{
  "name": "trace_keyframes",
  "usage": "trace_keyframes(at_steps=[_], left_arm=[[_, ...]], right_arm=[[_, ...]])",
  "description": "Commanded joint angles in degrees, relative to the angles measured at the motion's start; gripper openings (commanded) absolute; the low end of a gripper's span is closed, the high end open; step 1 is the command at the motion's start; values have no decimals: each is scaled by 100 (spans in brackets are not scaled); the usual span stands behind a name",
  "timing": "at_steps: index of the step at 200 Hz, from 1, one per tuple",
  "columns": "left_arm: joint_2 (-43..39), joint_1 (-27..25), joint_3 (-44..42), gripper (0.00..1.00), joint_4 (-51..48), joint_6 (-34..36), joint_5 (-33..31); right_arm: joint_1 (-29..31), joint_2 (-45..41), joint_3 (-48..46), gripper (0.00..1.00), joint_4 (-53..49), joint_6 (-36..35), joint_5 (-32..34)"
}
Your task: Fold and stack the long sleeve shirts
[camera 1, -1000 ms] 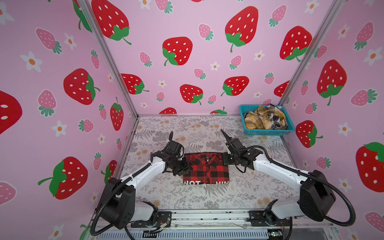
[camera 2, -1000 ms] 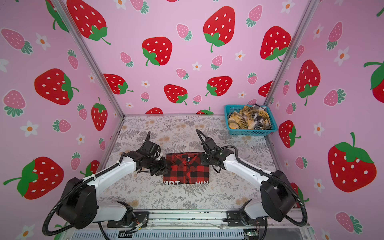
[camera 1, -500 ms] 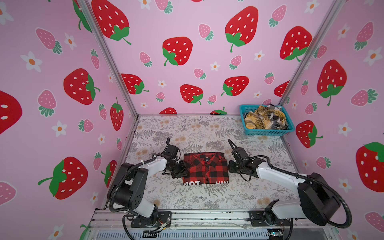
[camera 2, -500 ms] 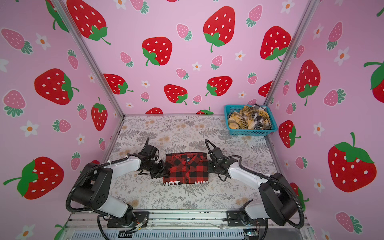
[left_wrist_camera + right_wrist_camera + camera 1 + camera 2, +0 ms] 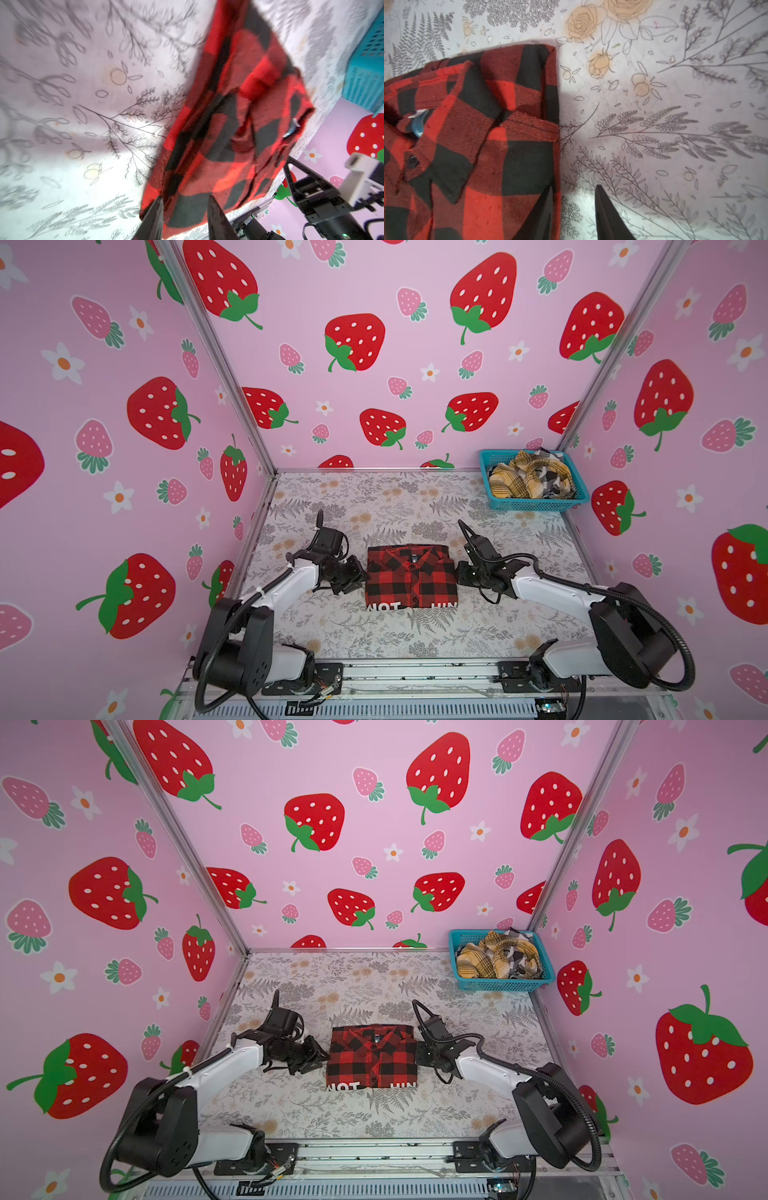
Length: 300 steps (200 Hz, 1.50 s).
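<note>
The red-and-black long sleeve shirt (image 5: 411,576) (image 5: 372,1056) lies folded into a flat rectangle mid-table, collar toward the back wall and white lettering along its near edge. My left gripper (image 5: 360,577) (image 5: 323,1054) sits low at its left edge, and in the left wrist view that gripper (image 5: 185,201) is open, with shirt fabric (image 5: 228,124) showing between the tips. My right gripper (image 5: 459,572) (image 5: 419,1052) is at the right edge. In the right wrist view it (image 5: 574,191) is open, one finger over the shirt's side fold (image 5: 488,135) and the other over the table.
A teal mesh basket (image 5: 536,502) (image 5: 498,984) stands at the back right corner, also seen in the left wrist view (image 5: 369,72). It holds a crumpled mustard-yellow plaid shirt (image 5: 515,481) and a black-white plaid shirt (image 5: 552,481). Pink strawberry walls close in three sides.
Both arms dipped lower beside the shirt. The folded shirt has stayed where it was.
</note>
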Motion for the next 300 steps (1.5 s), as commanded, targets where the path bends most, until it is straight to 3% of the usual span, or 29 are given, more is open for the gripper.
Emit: trace_keyframes(at_steps=[1,19,47,56,76,106,152,222,300], left_arm=[[-593,27,222,44,-506,273,-971],[-776,142,89,51,-515,359,-854],[-525,643,-94,52,-402,428,494],[-515,733,-211,58,-244,369,711],[-577,767,-221,71,-250,382,621],[-458,952,-160,74,-389,518,597],[-165,994,-240,68,-133,737,981],[-95,1007,-363,66,-78,731,842],[355,711,-406,77,313,486,735]], right_arm=[[-17,-203,-100,37,146,196,168],[-18,-227,-164,37,210,241,178],[-20,-322,-253,40,283,242,176],[-20,-333,-271,44,303,242,161],[-20,-322,-285,50,354,233,112],[-20,-348,-331,55,411,207,69],[-37,-260,-320,55,478,135,-43],[-94,-303,-420,57,557,180,-94],[-410,-222,-656,56,849,249,-505]])
